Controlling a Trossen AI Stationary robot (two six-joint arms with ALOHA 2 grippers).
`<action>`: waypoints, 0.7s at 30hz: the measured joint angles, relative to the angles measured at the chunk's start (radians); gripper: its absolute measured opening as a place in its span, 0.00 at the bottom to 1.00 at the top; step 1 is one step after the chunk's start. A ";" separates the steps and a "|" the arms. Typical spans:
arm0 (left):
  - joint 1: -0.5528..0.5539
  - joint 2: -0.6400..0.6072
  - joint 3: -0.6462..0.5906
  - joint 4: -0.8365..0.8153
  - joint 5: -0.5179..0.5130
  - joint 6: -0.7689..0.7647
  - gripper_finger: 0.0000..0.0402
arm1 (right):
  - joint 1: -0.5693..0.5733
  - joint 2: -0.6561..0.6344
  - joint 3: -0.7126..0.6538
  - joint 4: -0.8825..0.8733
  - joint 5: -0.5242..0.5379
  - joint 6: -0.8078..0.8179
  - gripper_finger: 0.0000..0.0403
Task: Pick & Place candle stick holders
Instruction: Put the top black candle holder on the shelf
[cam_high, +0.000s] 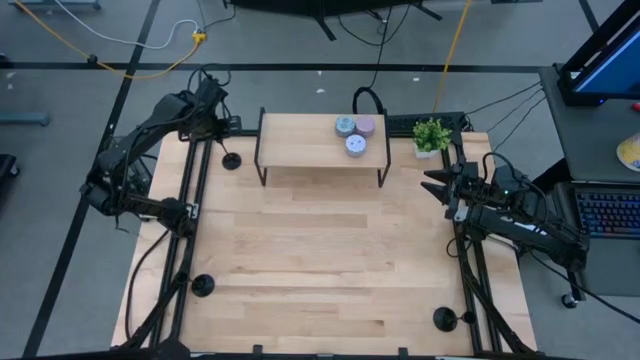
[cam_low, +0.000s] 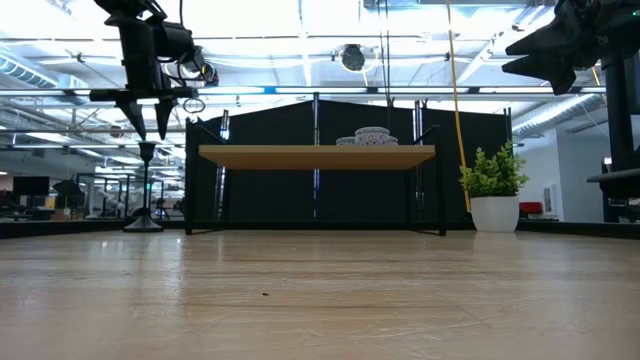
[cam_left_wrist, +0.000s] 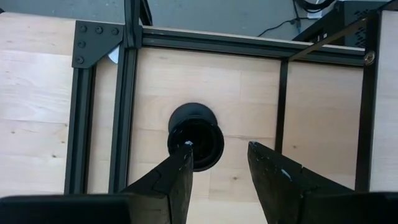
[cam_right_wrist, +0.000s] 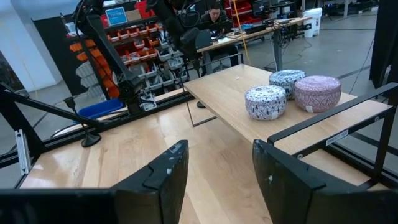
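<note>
I hold the left gripper (cam_left_wrist: 217, 171), fingers spread and empty, directly above the small black disc-based candle stick holder (cam_left_wrist: 196, 140) near the table's far-left corner. It looks light, rigid and tippy; I'd pinch the thin stem.

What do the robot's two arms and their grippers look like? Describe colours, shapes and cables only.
Both arms are matte black, built of jointed angular segments with black cables looped alongside. The left gripper and right gripper each end in two dark, wedge-shaped fingers tapering to flat tips, their edges showing small pale scuffs.
</note>
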 joint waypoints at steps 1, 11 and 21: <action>0.000 0.003 0.000 -0.001 0.000 0.000 0.40 | 0.000 0.000 0.000 0.000 0.000 0.000 0.43; -0.008 0.110 0.000 0.001 0.020 0.006 0.39 | 0.000 0.000 0.000 0.000 0.000 0.000 0.43; -0.008 0.158 0.004 -0.004 -0.021 0.038 0.26 | 0.000 0.000 0.000 0.000 0.003 0.018 0.43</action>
